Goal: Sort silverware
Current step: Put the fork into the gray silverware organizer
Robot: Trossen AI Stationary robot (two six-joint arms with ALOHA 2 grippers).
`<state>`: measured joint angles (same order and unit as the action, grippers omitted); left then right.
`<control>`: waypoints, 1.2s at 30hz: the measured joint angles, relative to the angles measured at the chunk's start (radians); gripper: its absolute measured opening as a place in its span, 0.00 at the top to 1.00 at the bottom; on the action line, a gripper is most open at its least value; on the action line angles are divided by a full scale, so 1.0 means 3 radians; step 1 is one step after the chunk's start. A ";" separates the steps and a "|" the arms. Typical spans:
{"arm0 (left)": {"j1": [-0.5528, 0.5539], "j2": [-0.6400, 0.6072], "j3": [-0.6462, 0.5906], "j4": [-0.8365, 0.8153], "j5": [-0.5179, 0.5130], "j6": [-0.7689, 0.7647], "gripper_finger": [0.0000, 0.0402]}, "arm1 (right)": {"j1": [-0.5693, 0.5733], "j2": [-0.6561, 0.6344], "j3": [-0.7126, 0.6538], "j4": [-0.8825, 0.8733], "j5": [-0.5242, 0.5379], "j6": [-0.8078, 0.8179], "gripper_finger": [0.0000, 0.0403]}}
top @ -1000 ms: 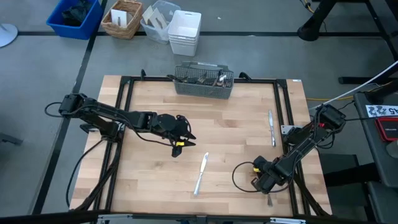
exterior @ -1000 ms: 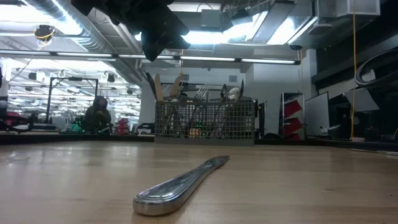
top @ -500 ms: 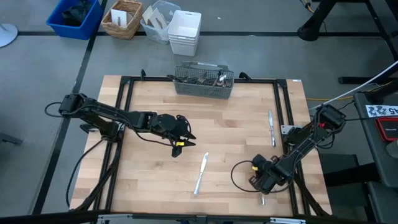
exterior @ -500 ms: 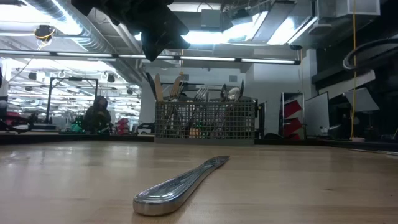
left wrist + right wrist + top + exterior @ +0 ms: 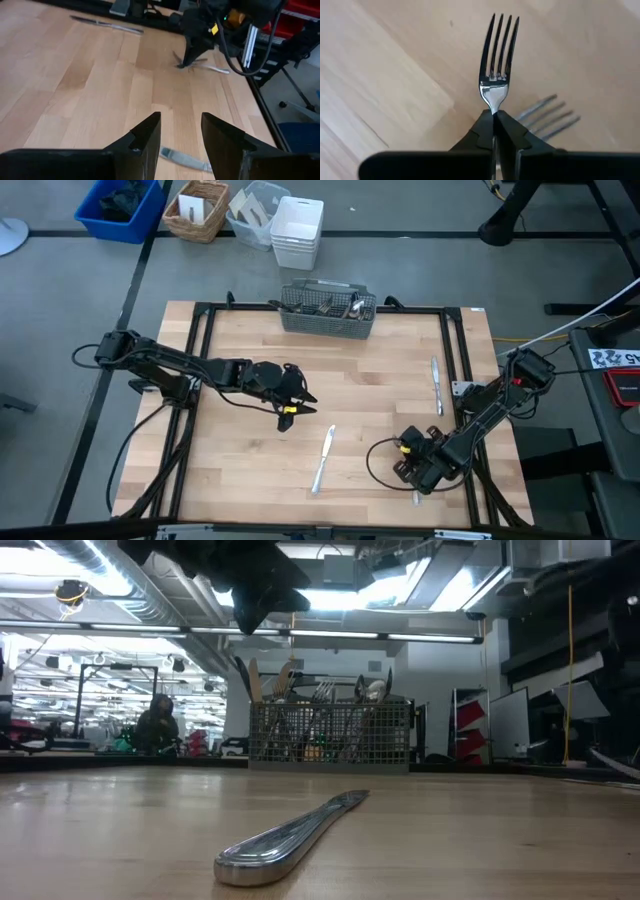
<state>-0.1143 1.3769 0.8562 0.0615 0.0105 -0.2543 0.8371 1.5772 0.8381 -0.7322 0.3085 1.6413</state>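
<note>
My right pincer [image 5: 495, 131] was clamped shut on a fork [image 5: 497, 65], tines pointing straight out ahead of the fingers, low over the desk [image 5: 250, 450] at its near right corner. The caddy [image 5: 327, 308] stood well apart at the far edge, so I judged the carry ran that way. My left pincer [image 5: 181, 131] waited open mid-desk, nearer the knife [image 5: 323, 459].

Two slim black jointed robot arms, each trailing looped black cables. The left gripper [image 5: 291, 404] carries a small yellow marking near its tip; the right gripper [image 5: 408, 468] has one too. Jaws are matte black, wedge-shaped.
</note>
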 joint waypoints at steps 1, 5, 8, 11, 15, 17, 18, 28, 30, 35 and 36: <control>0.0000 0.0000 0.0000 0.0018 0.0000 0.0000 0.67 | 0.0000 0.0000 0.0008 -0.0007 0.0066 -0.0003 0.98; 0.0024 -0.0019 0.0000 0.0000 -0.0041 0.0000 0.67 | -0.0013 0.0000 0.0053 -0.0034 0.0402 -0.0129 0.98; 0.0078 -0.0098 -0.0003 0.0008 -0.0176 -0.0005 0.67 | -0.0079 -0.0004 0.0137 -0.0195 0.0620 -0.0274 0.98; 0.0144 -0.0204 -0.0003 0.0014 -0.0283 -0.0015 0.67 | -0.0186 -0.0005 0.0261 -0.0422 0.0800 -0.0507 0.98; 0.0247 -0.0364 -0.0003 0.0016 -0.0336 -0.0012 0.67 | -0.0401 -0.0005 0.0432 -0.0702 0.1175 -0.0970 0.98; 0.0301 -0.0416 -0.0001 0.0021 -0.0353 0.0012 0.67 | -0.0539 -0.0006 0.0501 -0.0752 0.1439 -0.1263 0.98; 0.0331 -0.0434 -0.0001 0.0011 -0.0366 0.0038 0.67 | -0.0617 -0.0006 0.0531 -0.0747 0.1589 -0.1438 0.98; 0.0641 -0.0470 -0.0001 0.0010 -0.0496 0.0176 0.67 | -0.1472 -0.0006 0.0931 -0.0480 0.3054 -0.3104 0.97; 0.0702 -0.0470 -0.0001 0.0006 -0.0496 0.0175 0.67 | -0.1644 -0.0008 0.1001 -0.0363 0.3226 -0.3398 0.97; 0.0889 -0.0575 -0.0001 -0.0123 -0.0499 0.0266 0.67 | -0.2093 -0.0008 0.1113 0.0104 0.3322 -0.4112 0.97; 0.0931 -0.0620 -0.0001 -0.0196 -0.0501 0.0291 0.67 | -0.2171 -0.0008 0.1122 0.0222 0.3298 -0.4271 0.97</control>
<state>0.1650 1.1909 0.8558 0.0027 -0.1399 -0.1671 0.1858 1.5748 1.1745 -0.6658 1.2978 0.3599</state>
